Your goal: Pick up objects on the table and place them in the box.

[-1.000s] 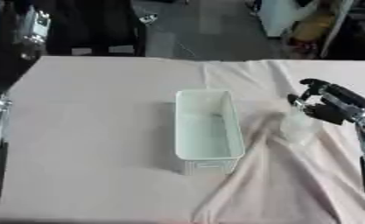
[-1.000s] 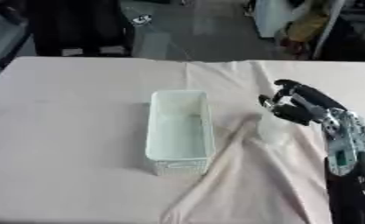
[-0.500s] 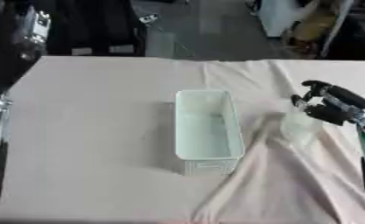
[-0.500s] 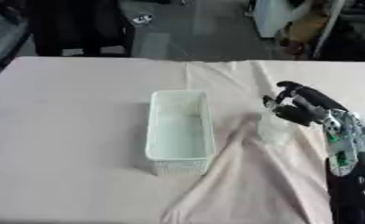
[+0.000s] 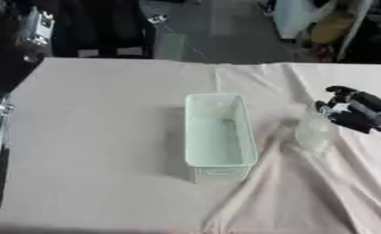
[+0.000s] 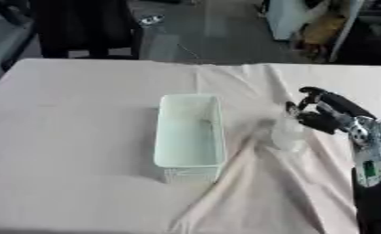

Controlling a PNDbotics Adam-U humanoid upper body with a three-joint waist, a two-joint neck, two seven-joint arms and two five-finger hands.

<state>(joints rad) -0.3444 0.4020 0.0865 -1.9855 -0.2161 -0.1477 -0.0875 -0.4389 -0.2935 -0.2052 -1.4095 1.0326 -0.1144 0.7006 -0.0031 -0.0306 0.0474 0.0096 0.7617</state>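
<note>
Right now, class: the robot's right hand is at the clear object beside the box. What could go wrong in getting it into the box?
1. The clear object is see-through and pale against the cloth, so the right hand may misjudge its edges and knock it over.
2. It stands beside a raised fold in the cloth; dragging could snag.
3. The box is narrow, so the object could catch its rim.

- pale green box [image 6: 190,135] — long, rectangular, open top, lying mid-table
- clear bottle-like object [image 6: 288,134] — upright, blurry, just right of the box, apart from it
</note>
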